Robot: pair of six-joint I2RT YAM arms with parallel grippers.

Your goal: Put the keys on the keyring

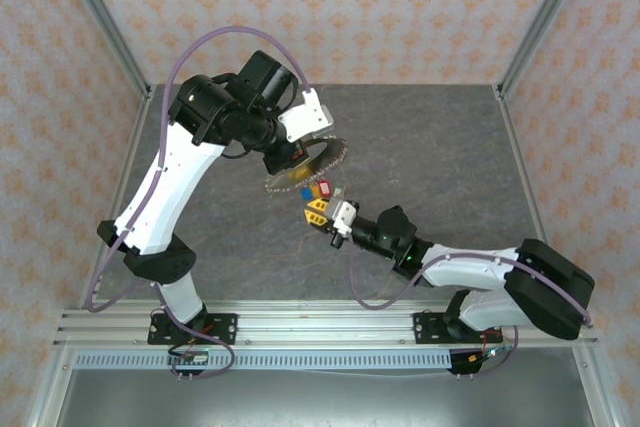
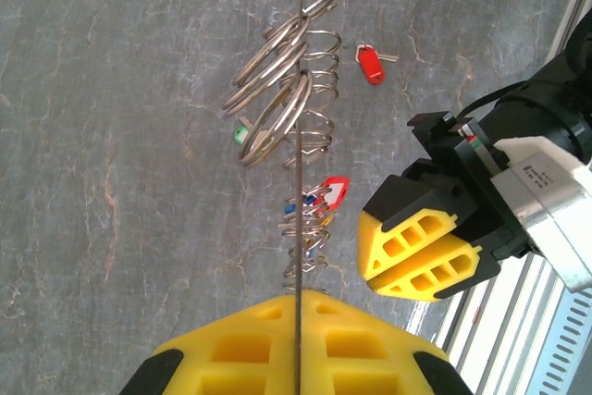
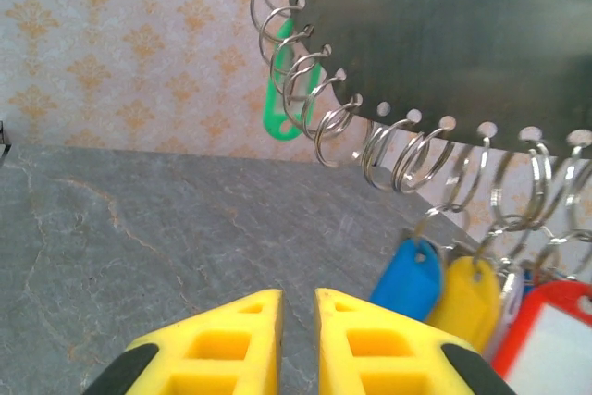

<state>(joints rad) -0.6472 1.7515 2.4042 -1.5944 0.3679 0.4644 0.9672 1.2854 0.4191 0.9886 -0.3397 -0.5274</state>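
Note:
The keyring [image 1: 318, 159] is a thin grey disc with many metal split rings along its edge. My left gripper [image 2: 299, 298] is shut on it and holds it above the table; from the left wrist it shows edge-on [image 2: 301, 136]. Blue [image 3: 407, 279], yellow [image 3: 467, 289] and red [image 3: 546, 335] keys hang from rings on its lower edge, and a green key [image 3: 282, 99] hangs further round. Another red key [image 2: 370, 64] lies loose on the table. My right gripper [image 3: 298, 295] sits just below and beside the hanging keys [image 1: 320, 188], open by a narrow gap with nothing between its fingers.
The grey stone-patterned table top [image 1: 430, 147] is fenced by aluminium posts and patterned walls. A slotted rail [image 1: 330, 322] runs along the near edge by the arm bases. The right arm's wrist [image 2: 527, 173] lies close to the right of the keyring.

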